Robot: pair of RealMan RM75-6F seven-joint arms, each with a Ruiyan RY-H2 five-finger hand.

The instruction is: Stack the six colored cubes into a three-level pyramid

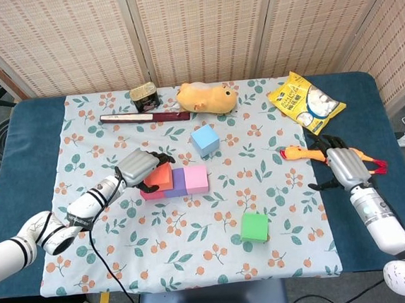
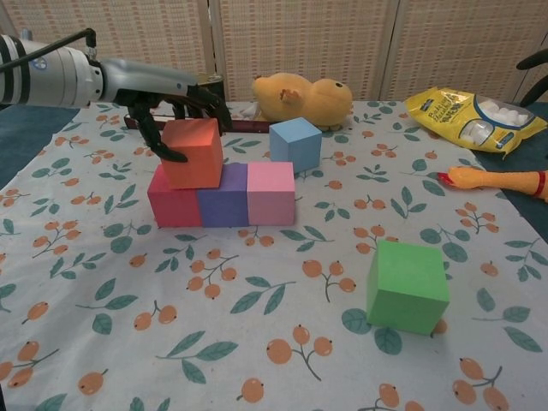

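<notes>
- Left hand (image 2: pixel 175 107) grips the orange cube (image 2: pixel 193 152) — seated atop the red cube (image 2: pixel 174 205) and purple cube (image 2: pixel 223 195), pink cube (image 2: pixel 271 193) alongside, mid-tablecloth (image 2: pixel 257 342).
- Right hand (image 1: pixel 342 162) rests at the right edge, fingers spread, holding nothing.

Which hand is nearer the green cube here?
The right hand, though neither is close. It rests at the table's right edge, beyond the green cube. The left hand is farther off, its fingers around the orange cube atop the bottom row.

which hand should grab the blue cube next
Left. The left hand is at the orange cube on the stack, close beside the blue cube; the right hand rests at the right table edge.
</notes>
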